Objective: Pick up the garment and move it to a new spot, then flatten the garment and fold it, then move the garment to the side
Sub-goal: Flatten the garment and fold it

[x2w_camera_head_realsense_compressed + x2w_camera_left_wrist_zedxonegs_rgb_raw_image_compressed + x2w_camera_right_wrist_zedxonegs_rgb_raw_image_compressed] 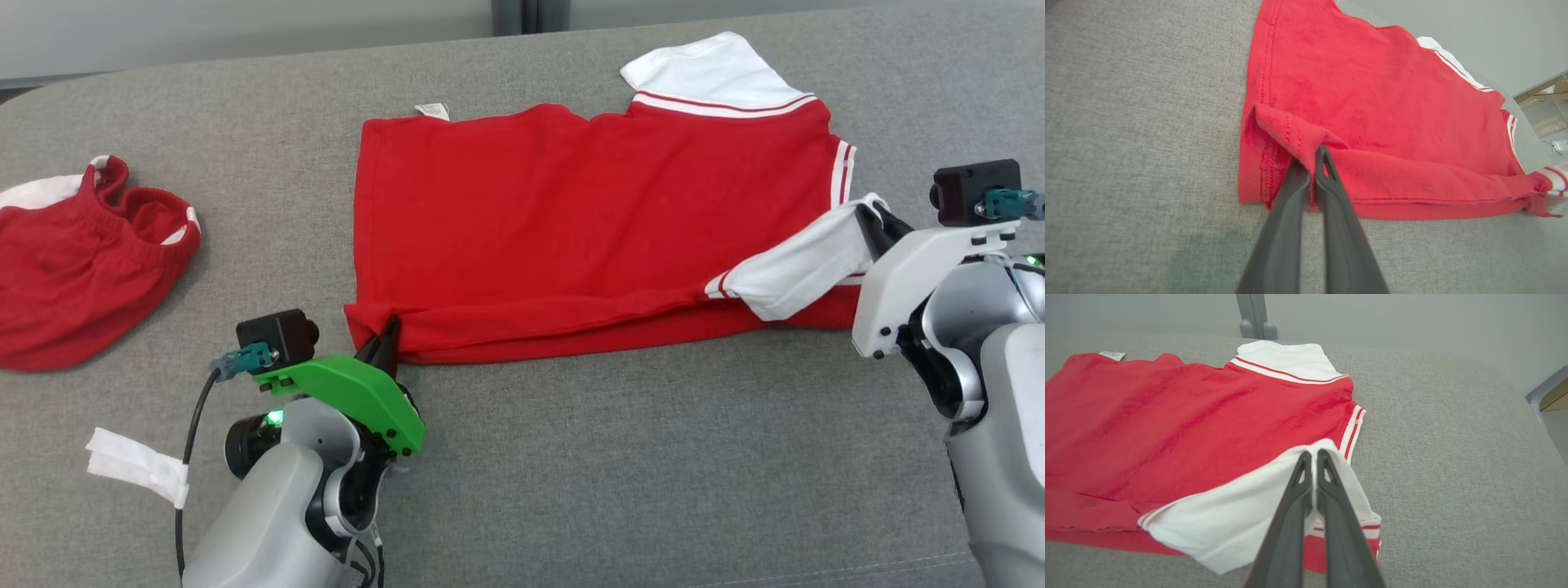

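Observation:
The garment (571, 212) is a red shirt with white sleeves, spread across the grey surface with its hem to the left and its neck to the right. My left gripper (384, 339) is shut on the near hem corner, where a small flap of red cloth (1290, 130) stands pinched between the fingers (1327, 196). My right gripper (873, 220) is shut on the near white sleeve (800, 269), lifting its edge over the red body. In the right wrist view the fingers (1290, 506) pinch that sleeve (1229, 522) and the far white sleeve (1286, 359) lies flat.
A second red garment (73, 261), crumpled with white trim, lies at the far left. A white strip of tape or cloth (135, 465) lies near my left arm. The grey padded surface (653, 449) stretches wide at the front and right. A pale wall and grey post (1255, 318) stand behind.

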